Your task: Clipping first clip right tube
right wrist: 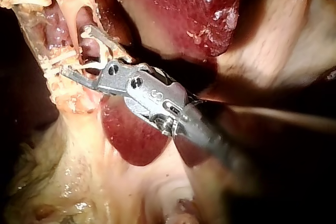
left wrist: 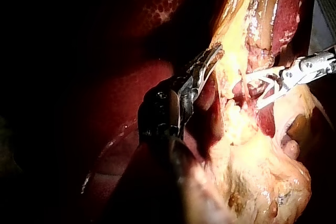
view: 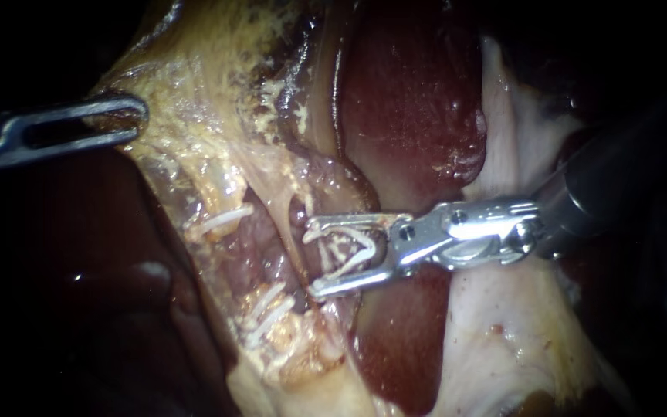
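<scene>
Now right instrument [view: 314,259] holds one clip [view: 369,250] beside three placed clips [view: 219,219].

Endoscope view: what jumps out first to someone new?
First, the shiny right instrument at centre, coming in from the right with an open white clip loaded in its tip, set at the right tube. Just left of it, other clips sit across the neighbouring tissue, with more lower down. The left instrument lies at the yellowish tissue upper left, and the dark red liver is behind.
</scene>
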You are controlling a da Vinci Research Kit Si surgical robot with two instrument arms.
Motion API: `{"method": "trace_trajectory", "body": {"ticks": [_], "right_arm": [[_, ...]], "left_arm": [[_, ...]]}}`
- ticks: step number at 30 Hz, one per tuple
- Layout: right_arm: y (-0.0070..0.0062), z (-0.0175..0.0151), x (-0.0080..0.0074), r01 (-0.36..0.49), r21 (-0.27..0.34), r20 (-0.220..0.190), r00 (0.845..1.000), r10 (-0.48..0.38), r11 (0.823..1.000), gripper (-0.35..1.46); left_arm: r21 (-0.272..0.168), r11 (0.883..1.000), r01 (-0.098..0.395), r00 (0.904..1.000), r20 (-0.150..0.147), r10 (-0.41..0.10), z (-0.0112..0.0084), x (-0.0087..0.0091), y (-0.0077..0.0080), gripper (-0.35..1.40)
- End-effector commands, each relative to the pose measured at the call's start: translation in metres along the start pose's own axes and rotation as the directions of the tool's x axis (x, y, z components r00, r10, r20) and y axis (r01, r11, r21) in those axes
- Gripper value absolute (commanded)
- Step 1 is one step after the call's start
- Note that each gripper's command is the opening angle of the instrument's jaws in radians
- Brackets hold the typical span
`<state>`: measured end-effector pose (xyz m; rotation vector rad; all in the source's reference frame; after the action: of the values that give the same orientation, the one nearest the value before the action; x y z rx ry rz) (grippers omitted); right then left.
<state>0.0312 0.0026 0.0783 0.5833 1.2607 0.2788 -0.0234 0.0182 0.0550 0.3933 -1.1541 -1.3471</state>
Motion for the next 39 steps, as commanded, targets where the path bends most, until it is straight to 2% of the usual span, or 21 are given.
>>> {"method": "trace_trajectory", "body": {"ticks": [1,7,11,15,19,23,31,39], "right_arm": [[0.0,0.0002,-0.0002,-0.002,0.0,0.0,1.0,0.002,1.0,0.58],[0.0,0.0012,-0.0006,-0.039,0.031,0.001,0.999,0.039,0.999,0.58],[-0.0003,0.0012,-0.0005,-0.097,0.091,-0.039,0.994,0.101,0.991,0.58],[-0.0007,0.0012,-0.0003,-0.19,0.19,-0.096,0.973,0.211,0.963,0.55],[-0.0011,0.0017,-0.0003,-0.236,0.248,-0.108,0.957,0.269,0.94,0.53],[-0.0013,0.0028,-0.0006,-0.247,0.255,-0.104,0.954,0.281,0.935,0.53],[-0.0017,0.0052,-0.0021,-0.28,0.256,-0.091,0.946,0.311,0.925,0.53],[-0.0014,0.0055,-0.0026,-0.311,0.259,-0.081,0.936,0.342,0.914,0.52]], "left_arm": [[0.0,1.0,0.0,1.0,0.0,0.0,0.0,0.0,0.0,-0.35],[0.0,1.0,0.0,1.0,0.0,0.0,0.0,0.0,0.0,-0.35],[0.0,1.0,0.0,1.0,0.0,0.0,0.0,0.0,0.0,-0.35],[0.0,1.0,0.0,1.0,0.0,0.0,0.0,0.0,0.0,-0.35],[0.0,1.0,0.0,1.0,0.0,0.0,0.0,0.0,0.0,-0.35],[0.0,1.0,0.0,1.0,0.0,0.0,0.0,0.0,-0.0001,-0.35],[-0.001,1.0,0.0,1.0,0.001,0.0,0.0001,0.0001,-0.0001,-0.35],[-0.001,1.0,0.0,1.0,0.001,0.0,0.0001,0.0001,-0.0001,-0.35]]}}
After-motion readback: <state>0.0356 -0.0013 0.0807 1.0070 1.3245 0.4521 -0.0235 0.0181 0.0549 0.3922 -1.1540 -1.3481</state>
